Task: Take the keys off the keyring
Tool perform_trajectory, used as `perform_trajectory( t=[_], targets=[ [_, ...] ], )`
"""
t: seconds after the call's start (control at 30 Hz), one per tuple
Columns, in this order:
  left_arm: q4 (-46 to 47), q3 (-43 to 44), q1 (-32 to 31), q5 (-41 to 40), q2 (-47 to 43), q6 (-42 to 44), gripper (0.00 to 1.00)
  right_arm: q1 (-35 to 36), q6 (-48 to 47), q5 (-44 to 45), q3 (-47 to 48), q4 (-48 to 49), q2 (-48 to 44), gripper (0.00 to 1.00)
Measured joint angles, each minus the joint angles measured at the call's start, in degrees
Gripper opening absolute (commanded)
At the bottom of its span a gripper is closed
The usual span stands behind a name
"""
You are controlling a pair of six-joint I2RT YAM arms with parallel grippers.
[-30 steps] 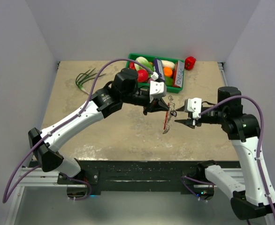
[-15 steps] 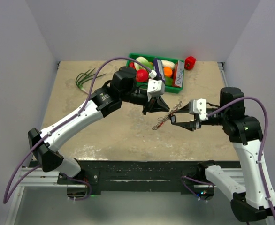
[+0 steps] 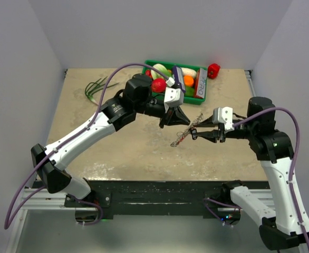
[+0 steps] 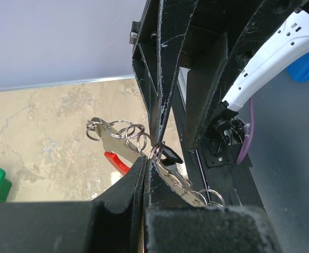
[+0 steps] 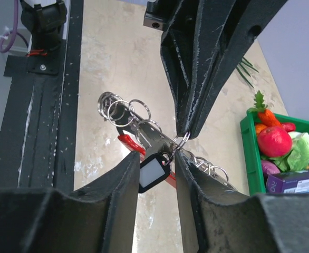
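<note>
A black-headed key and many small rings on a flat metal plate (image 5: 181, 140) make a light, hard, loose bundle, I judge. Each piece is stiff metal, but only the rings and the key are free to swing and twist on the rigid plate. It also looks smooth enough to slide out of a shallow grip. Nothing here looks breakable; the trouble is smallness, since each ring is far smaller than a finger pad. The best holds seem to be the flat faces, above all the black key head (image 5: 153, 173), which is broad and probably less slick than bare steel. With the ring's wire pinned by the other arm, a key could then be worked round the coil. The bunch hangs in the air above the table (image 3: 117, 147), between the two arms and apparently clear of the surface. The left gripper (image 4: 146, 158) is closed tight, its tips pinching a loop of the keyring. The right gripper (image 5: 157, 155) stands partly apart with the black key head in the gap between its fingers; whether they press on it I cannot tell. To look at, the bunch is a string of silvery loops of varied size, with a cluster of them at one end. A silvery plate lies along it, a curved red handle is fixed to the plate, and the black key head carries a pale panel.
</note>
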Motion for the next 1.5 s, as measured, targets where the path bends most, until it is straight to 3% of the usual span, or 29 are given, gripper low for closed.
perform_trajectory(
  t=[0.37, 0.47, 0.5, 0.57, 0.97, 1.23, 1.37, 1.5],
  targets=[
    [0.3, 0.0, 0.5, -0.6, 0.0, -0.4, 0.0, -0.1, 8.1, 0.3, -1.8, 6.8, 0.1, 0.22],
    [0.3, 0.0, 0.6, -0.7, 0.0, -0.6, 0.0, -0.1, 9.4, 0.5, -2.2, 8.0, 0.1, 0.12],
    [0.3, 0.0, 0.6, -0.7, 0.0, -0.7, 0.0, -0.1, 9.9, 0.5, -2.3, 8.5, 0.1, 0.04],
    [0.3, 0.0, 0.6, -0.7, 0.0, -0.9, 0.0, -0.1, 10.7, 0.6, -2.6, 9.4, 0.1, 0.0],
    [0.3, 0.0, 1.0, -1.7, 0.0, -0.9, 0.0, -0.1, 15.1, 3.3, -4.0, 13.1, 0.2, 0.0],
    [0.3, 0.0, 0.9, -2.0, -0.1, -0.8, 0.2, -0.1, 15.3, 6.2, -4.0, 13.3, 0.7, 0.0],
    [0.0, 0.0, 0.8, -2.0, -0.8, 0.1, 0.25, -0.1, 15.1, 7.4, -3.9, 13.0, 1.6, 0.0],
    [-0.2, 0.0, 0.6, -2.1, -1.8, 0.8, 0.17, -0.1, 14.2, 8.3, -2.8, 11.8, 2.0, 0.0]
  ],
)
